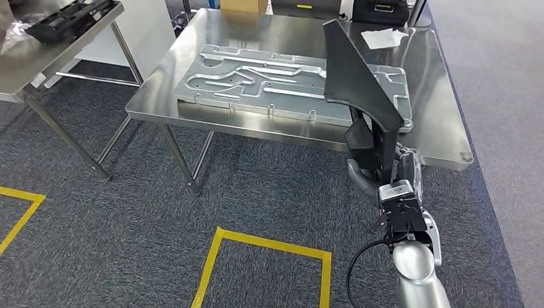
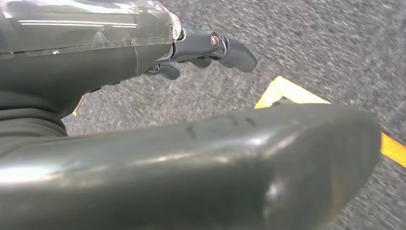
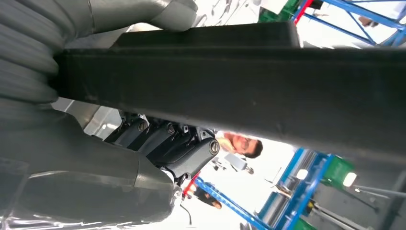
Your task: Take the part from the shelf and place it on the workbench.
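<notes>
The right hand [image 1: 375, 168] grips a long black part [image 1: 356, 74] by its narrow lower end, holding it upright so that its wide flat upper section rises over the front right area of the workbench [image 1: 442, 109]. From the right wrist view the part [image 3: 239, 81] runs as a dark bar across the palm, with the thumb [image 3: 158, 12] curled over one side and the darker fingers [image 3: 191, 153] wrapped round the other, so the hand is closed on it (the part is off the bench surface, carried in the air). On the workbench, behind the part, lies a large grey metal plate [image 1: 256, 80] with raised ribs, and at the far right corner of the bench sits a sheet of white paper [image 1: 383, 37]. A second metal table [image 1: 25, 70] stands to the left of the workbench, well apart, carrying a black tray [image 1: 64, 19]. Yellow floor tape [image 1: 269, 247] marks a square on the grey carpet in front of the workbench. The left hand [image 2: 201, 48] hangs over carpet with its fingers open and extended, holding nothing.
</notes>
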You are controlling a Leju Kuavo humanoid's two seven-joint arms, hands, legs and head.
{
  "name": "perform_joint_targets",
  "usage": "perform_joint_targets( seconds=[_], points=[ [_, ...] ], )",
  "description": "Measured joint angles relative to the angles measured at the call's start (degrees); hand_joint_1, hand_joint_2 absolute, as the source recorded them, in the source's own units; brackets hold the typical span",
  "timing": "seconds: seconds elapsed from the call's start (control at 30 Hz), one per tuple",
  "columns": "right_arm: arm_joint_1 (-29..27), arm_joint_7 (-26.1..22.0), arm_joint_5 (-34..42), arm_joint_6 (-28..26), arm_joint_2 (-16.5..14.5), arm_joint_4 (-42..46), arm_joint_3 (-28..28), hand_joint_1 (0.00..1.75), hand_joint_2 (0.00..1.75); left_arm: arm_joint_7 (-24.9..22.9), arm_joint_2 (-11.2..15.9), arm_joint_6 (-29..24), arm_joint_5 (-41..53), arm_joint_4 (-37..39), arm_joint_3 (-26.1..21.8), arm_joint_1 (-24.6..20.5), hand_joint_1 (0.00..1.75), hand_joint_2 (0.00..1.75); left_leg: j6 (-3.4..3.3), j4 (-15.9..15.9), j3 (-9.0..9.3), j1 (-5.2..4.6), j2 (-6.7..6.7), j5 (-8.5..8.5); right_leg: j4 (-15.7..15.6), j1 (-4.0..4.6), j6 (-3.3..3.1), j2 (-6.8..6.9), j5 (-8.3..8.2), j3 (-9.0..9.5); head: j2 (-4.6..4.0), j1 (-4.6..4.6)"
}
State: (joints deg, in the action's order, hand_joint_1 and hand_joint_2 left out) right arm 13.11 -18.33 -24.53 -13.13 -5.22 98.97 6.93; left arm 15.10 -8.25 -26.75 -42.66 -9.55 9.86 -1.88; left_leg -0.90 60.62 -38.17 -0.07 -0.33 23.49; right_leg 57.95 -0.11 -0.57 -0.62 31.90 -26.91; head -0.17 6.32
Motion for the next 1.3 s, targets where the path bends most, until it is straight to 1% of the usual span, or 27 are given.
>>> perform_joint_targets(
  seconds=[0.1, 0.13, 0.2, 0.27, 0.3, 0.33, 0.37, 0.43, 0.47, 0.5, 0.6, 0.63, 0.67, 0.7, 0.77, 0.8, 0.83, 0.87, 0.9, 0.93, 0.97, 1.0, 1.03, 1.1, 1.17, 1.23, 1.3],
  points=[
    [0.53, -0.19, 0.90, -0.20, 0.60, 0.24, -0.03, 1.75, 1.75, -0.01, -0.15, -0.11, -0.02, 0.01, -0.04, -0.20, 0.00, 0.00, -0.77, -1.30, 1.50, -0.04, -0.09, 0.07, 1.05, -0.07, 1.22, -0.07, -0.38, 0.39, -0.01, 0.00],
    [0.71, -0.21, 1.02, -0.23, 0.84, 0.44, -0.03, 1.75, 1.75, 0.00, -0.20, -0.14, -0.02, 0.01, -0.05, -0.18, 0.00, 0.00, -1.06, -1.82, 2.34, 0.09, -0.10, 0.28, 2.85, -0.12, 1.57, -0.01, -0.77, -0.47, -0.01, -0.01],
    [0.91, -0.23, 1.14, -0.33, 1.34, 0.85, -0.07, 1.75, 1.75, 0.03, -0.27, -0.09, 0.01, 0.00, -0.08, -0.13, 0.00, 0.00, -1.48, -2.71, 3.91, 0.30, -0.10, 0.87, 8.94, -0.35, 2.17, 0.14, -0.19, -4.40, 0.00, -0.02],
    [0.88, -0.23, 1.26, -0.45, 1.91, 1.14, -0.13, 1.75, 1.75, 0.07, -0.34, 0.17, 0.10, 0.00, -0.09, -0.13, 0.00, 0.00, -1.68, -3.00, 5.24, 0.38, -0.17, 1.86, 14.46, -0.60, 2.66, 0.22, 2.72, -9.38, 0.00, -0.01],
    [0.78, -0.24, 1.31, -0.49, 2.22, 1.24, -0.17, 1.75, 1.75, 0.09, -0.37, 0.33, 0.16, 0.00, -0.09, -0.13, 0.00, 0.00, -1.66, -3.03, 6.00, 0.39, -0.25, 2.47, 15.33, -0.73, 2.83, 0.26, 3.90, -11.09, 0.00, -0.02],
    [0.69, -0.26, 1.37, -0.54, 2.51, 1.31, -0.22, 1.75, 1.75, 0.11, -0.37, 0.51, 0.24, 0.01, -0.09, -0.11, 0.00, 0.00, -1.61, -3.03, 6.85, 0.41, -0.32, 3.10, 14.67, -0.84, 2.96, 0.30, 4.02, -11.98, 0.00, -0.01],
    [0.60, -0.30, 1.44, -0.60, 2.78, 1.43, -0.29, 1.75, 1.75, 0.15, -0.37, 0.74, 0.34, 0.01, -0.09, -0.07, 0.00, 0.00, -1.51, -3.04, 7.81, 0.43, -0.37, 3.79, 12.25, -0.91, 2.98, 0.35, 2.46, -12.02, 0.00, -0.02],
    [0.33, -0.48, 1.59, -0.83, 3.38, 1.80, -0.56, 1.75, 1.75, 0.30, -0.37, 1.36, 0.58, 0.02, -0.08, 0.01, 0.00, 0.00, -1.17, -2.99, 9.55, 0.40, -0.37, 5.19, 5.31, -0.90, 2.65, 0.58, -3.78, -10.81, 0.00, -0.01],
    [0.13, -0.60, 1.69, -1.01, 3.72, 1.98, -0.74, 1.75, 1.75, 0.41, -0.37, 1.69, 0.69, 0.02, -0.08, 0.01, 0.00, 0.00, -0.87, -3.02, 10.19, 0.35, -0.44, 5.86, 2.66, -0.76, 2.27, 0.74, -6.07, -10.19, 0.00, -0.05],
    [-0.08, -0.73, 1.78, -1.19, 4.06, 2.18, -0.94, 1.75, 1.75, 0.51, -0.37, 1.98, 0.78, 0.01, -0.07, -0.05, 0.00, 0.00, -0.52, -3.20, 10.60, 0.31, -0.49, 6.43, 1.26, -0.57, 1.83, 0.85, -7.29, -9.78, 0.00, -0.07],
    [-0.81, -1.26, 2.00, -1.71, 4.88, 2.99, -1.45, 1.75, 1.75, 0.67, -0.33, 2.70, 1.10, 0.01, -0.01, -0.08, 0.00, 0.00, 0.66, -2.42, 11.58, 0.25, -0.44, 6.65, 0.28, -0.38, 0.32, 0.60, -7.09, -8.48, 0.00, -0.10],
    [-1.06, -1.50, 2.12, -1.91, 5.14, 3.31, -1.61, 1.75, 1.75, 0.69, -0.29, 2.92, 1.23, 0.01, 0.03, -0.06, 0.00, 0.00, 0.90, -0.97, 11.43, 0.28, -0.31, 6.62, 0.02, -0.48, -0.13, 0.50, -7.03, -7.78, 0.00, -0.09],
    [-1.31, -1.70, 2.31, -2.11, 5.43, 3.55, -1.78, 1.75, 1.75, 0.72, -0.27, 3.13, 1.35, 0.01, 0.07, -0.08, 0.00, 0.00, 1.09, 1.15, 10.53, 0.36, -0.21, 7.00, -0.07, -0.56, -0.48, 0.48, -6.79, -7.08, 0.00, -0.08],
    [-1.64, -1.91, 2.56, -2.33, 5.73, 3.79, -1.98, 1.75, 1.75, 0.74, -0.22, 3.38, 1.45, 0.01, 0.12, -0.11, 0.00, 0.00, 1.20, 4.29, 8.80, 0.45, -0.11, 7.82, -0.14, -0.61, -0.70, 0.47, -6.51, -6.44, 0.00, -0.07],
    [-2.69, -2.17, 2.93, -2.79, 6.45, 4.20, -2.40, 1.75, 1.75, 0.80, -0.07, 3.99, 1.70, 0.02, 0.26, -0.06, 0.00, 0.00, 1.48, 11.11, 3.91, 0.55, -0.05, 10.74, -0.13, -0.58, -0.86, 0.47, -5.49, -5.51, 0.00, -0.05],
    [-3.46, -2.27, 3.02, -3.05, 6.82, 4.47, -2.59, 1.75, 1.75, 0.83, 0.04, 4.37, 1.84, 0.02, 0.36, 0.01, 0.00, 0.00, 1.56, 13.03, 1.88, 0.57, -0.04, 12.12, -0.13, -0.56, -0.84, 0.45, -4.92, -4.95, 0.00, -0.05],
    [-4.28, -2.32, 3.03, -3.31, 7.18, 4.77, -2.79, 1.75, 1.75, 0.85, 0.14, 4.72, 1.96, 0.02, 0.44, 0.12, 0.00, 0.00, 1.61, 13.31, 0.61, 0.60, -0.03, 12.65, -0.13, -0.56, -0.79, 0.41, -4.33, -4.26, 0.00, -0.05],
    [-5.04, -2.35, 3.05, -3.53, 7.51, 5.08, -2.97, 1.75, 1.75, 0.87, 0.24, 5.02, 2.02, 0.02, 0.51, 0.27, 0.00, 0.00, 1.55, 11.63, 0.24, 0.63, -0.01, 11.73, -0.13, -0.57, -0.71, 0.36, -3.70, -3.46, 0.00, -0.05],
    [-5.66, -2.38, 3.06, -3.72, 7.77, 5.37, -3.16, 1.75, 1.75, 0.89, 0.35, 5.27, 2.09, 0.02, 0.54, 0.42, 0.00, 0.00, 1.37, 8.48, 0.54, 0.65, 0.00, 9.41, -0.13, -0.57, -0.58, 0.32, -3.03, -2.60, 0.00, -0.05],
    [-6.17, -2.41, 3.06, -3.90, 8.00, 5.65, -3.34, 1.75, 1.75, 0.91, 0.46, 5.51, 2.20, 0.04, 0.56, 0.59, 0.00, 0.00, 1.16, 4.82, 1.05, 0.63, 0.04, 5.97, -0.12, -0.55, -0.39, 0.28, -2.36, -1.81, 0.00, -0.05],
    [-6.61, -2.47, 3.06, -4.10, 8.21, 5.89, -3.50, 1.75, 1.75, 0.93, 0.58, 5.78, 2.30, 0.06, 0.61, 0.72, 0.00, 0.00, 0.98, 1.86, 1.52, 0.53, 0.07, 3.51, -0.09, -0.49, -0.10, 0.19, -1.73, -1.14, 0.00, -0.05],
    [-6.99, -2.52, 3.05, -4.31, 8.39, 6.15, -3.68, 1.75, 1.75, 0.96, 0.68, 6.05, 2.43, 0.08, 0.69, 0.76, 0.00, 0.00, 0.77, 0.04, 1.92, 0.39, 0.08, 1.75, -0.12, -0.43, 0.28, 0.11, -1.13, -0.66, 0.00, -0.05],
    [-7.39, -2.54, 2.99, -4.49, 8.58, 6.49, -3.85, 1.75, 1.75, 0.97, 0.76, 6.33, 2.54, 0.10, 0.80, 0.77, 0.00, 0.00, 0.52, -0.75, 2.18, 0.29, 0.02, 1.05, 0.06, -0.37, 0.72, 0.05, -0.82, -0.26, 0.00, -0.05],
    [-8.11, -2.55, 2.70, -4.80, 8.93, 7.25, -4.22, 1.75, 1.75, 0.99, 0.85, 6.78, 2.65, 0.11, 1.05, 0.68, 0.00, 0.00, -0.17, -1.03, 3.08, 0.21, -0.17, 1.56, 0.77, -0.38, 1.54, 0.01, -0.92, 0.16, 0.00, -0.06],
    [-8.62, -2.45, 2.09, -5.08, 9.25, 7.97, -4.58, 1.75, 1.75, 1.01, 0.93, 7.21, 2.84, 0.11, 1.33, 0.64, 0.00, 0.00, -0.92, -1.60, 4.39, 0.31, -0.24, 2.05, 3.80, -0.55, 2.11, 0.14, -1.17, -1.08, 0.00, -0.07],
    [-9.03, -2.28, 1.55, -5.31, 9.48, 8.50, -4.96, 1.75, 1.75, 1.03, 1.01, 7.62, 3.03, 0.11, 1.62, 0.59, 0.00, 0.00, -1.39, -1.94, 5.57, 0.38, -0.24, 2.82, 9.76, -0.69, 2.60, 0.28, 0.49, -5.11, 0.00, -0.08],
    [-9.59, -2.10, 1.12, -5.42, 9.65, 8.73, -5.28, 1.75, 1.75, 1.03, 1.04, 7.83, 3.06, 0.11, 1.80, 0.60, 0.00, 0.00, -1.53, -1.96, 6.62, 0.35, -0.33, 3.90, 15.36, -0.69, 2.89, 0.30, 3.29, -10.17, 0.00, -0.08]
  ],
)
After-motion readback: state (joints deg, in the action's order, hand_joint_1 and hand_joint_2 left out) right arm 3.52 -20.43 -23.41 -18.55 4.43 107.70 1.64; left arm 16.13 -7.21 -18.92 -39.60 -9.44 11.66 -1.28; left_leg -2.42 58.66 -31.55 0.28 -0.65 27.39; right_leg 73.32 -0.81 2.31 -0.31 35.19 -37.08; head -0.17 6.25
